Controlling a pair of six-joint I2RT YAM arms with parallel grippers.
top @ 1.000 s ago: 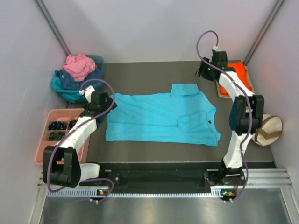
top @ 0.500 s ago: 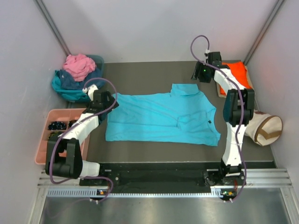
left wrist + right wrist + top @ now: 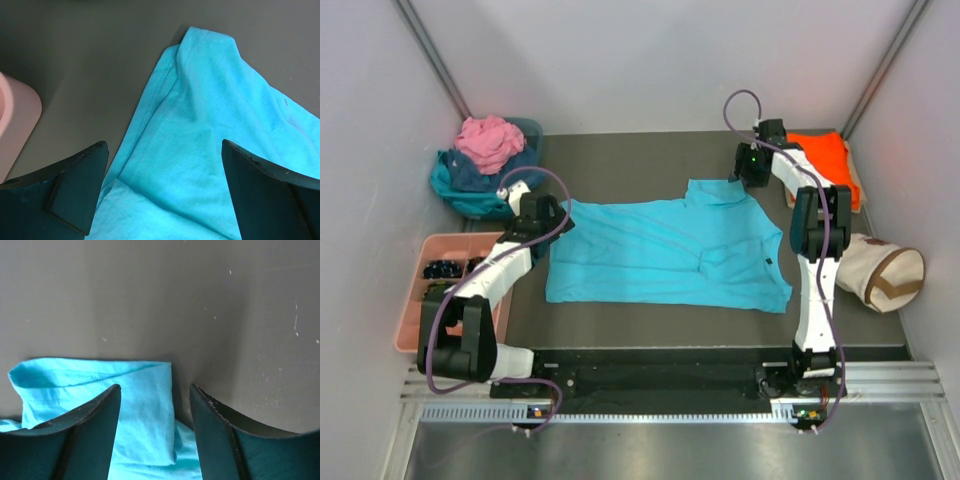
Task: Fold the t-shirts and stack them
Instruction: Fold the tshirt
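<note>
Pink t-shirt (image 3: 488, 141) atop full bin (image 3: 533, 129)

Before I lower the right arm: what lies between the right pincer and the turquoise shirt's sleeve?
Nothing. In the right wrist view the open right pincer frames the turquoise shirt's sleeve directly, with only bare table beyond it.
</note>
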